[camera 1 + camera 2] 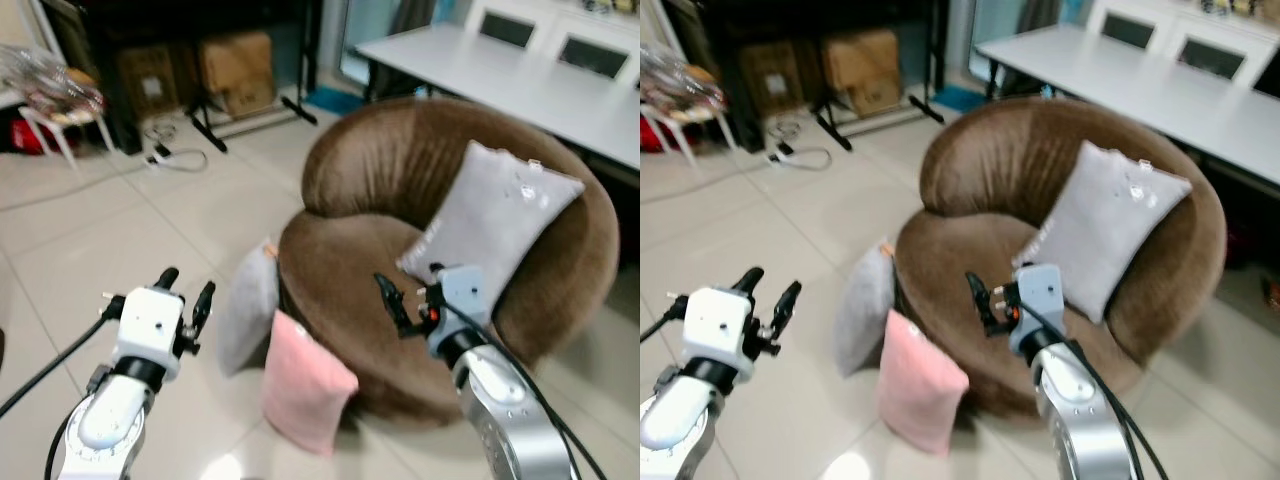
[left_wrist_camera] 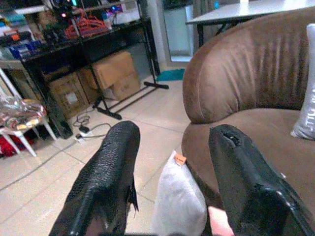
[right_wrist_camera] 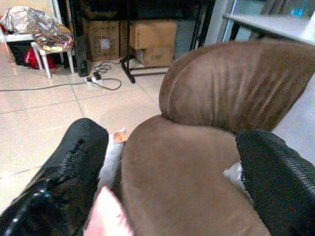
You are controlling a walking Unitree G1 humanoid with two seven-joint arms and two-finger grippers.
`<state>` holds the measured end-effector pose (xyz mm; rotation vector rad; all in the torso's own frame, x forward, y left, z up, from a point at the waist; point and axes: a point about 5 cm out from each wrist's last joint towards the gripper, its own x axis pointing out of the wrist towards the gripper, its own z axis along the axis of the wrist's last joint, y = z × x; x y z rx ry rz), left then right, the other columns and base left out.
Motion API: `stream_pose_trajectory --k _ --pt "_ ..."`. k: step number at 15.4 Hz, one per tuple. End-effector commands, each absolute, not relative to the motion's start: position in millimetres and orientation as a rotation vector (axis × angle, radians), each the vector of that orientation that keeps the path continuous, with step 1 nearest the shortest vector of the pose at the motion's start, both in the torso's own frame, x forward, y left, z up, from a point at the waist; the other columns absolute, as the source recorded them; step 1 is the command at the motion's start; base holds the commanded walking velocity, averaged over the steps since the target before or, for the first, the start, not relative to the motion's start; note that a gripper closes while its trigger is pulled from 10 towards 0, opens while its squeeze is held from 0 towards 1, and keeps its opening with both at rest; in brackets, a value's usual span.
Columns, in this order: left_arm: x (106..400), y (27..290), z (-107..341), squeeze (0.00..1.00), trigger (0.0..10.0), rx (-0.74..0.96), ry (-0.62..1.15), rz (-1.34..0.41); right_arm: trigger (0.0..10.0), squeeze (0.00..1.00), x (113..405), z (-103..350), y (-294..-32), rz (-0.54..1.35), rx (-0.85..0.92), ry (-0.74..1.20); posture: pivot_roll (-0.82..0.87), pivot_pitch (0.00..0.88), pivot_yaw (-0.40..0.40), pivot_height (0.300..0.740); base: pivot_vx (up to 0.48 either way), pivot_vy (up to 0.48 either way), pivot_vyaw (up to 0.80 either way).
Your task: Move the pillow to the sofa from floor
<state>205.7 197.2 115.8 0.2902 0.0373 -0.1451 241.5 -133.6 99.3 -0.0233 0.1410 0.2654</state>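
A pink pillow point(image 1: 305, 380) stands on the tiled floor, leaning against the front of the round brown sofa point(image 1: 400, 160). Beside it a grey pillow point(image 1: 248, 305) also leans on the sofa's base. Another grey pillow point(image 1: 490, 220) rests on the sofa seat against the backrest. My left gripper point(image 1: 186, 290) is open in the air, left of the floor pillows and above them. My right gripper point(image 1: 405, 300) is open over the sofa's front edge, to the right of the pink pillow. Neither holds anything.
A long white table point(image 1: 500, 70) stands behind the sofa. Cardboard boxes point(image 1: 235, 65) sit under a dark rack at the back. A cable and power strip point(image 1: 170, 155) lie on the floor, and a white chair point(image 1: 55, 95) with bags is at the far left.
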Motion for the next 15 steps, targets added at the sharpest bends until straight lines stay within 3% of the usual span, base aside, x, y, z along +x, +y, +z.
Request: stream_pose_trajectory --k 1,15 --pt "206 192 118 0.00 10.0 0.282 0.024 -0.152 10.0 1.00 243 99 -143 0.219 -0.032 0.134 0.08 0.000 -0.057 0.740 0.307 0.000 0.00" --pt "208 190 117 0.00 10.0 0.279 0.021 -0.168 10.0 1.00 246 97 -160 0.095 -0.015 0.159 0.06 0.000 -0.059 0.740 0.316 0.000 0.00"
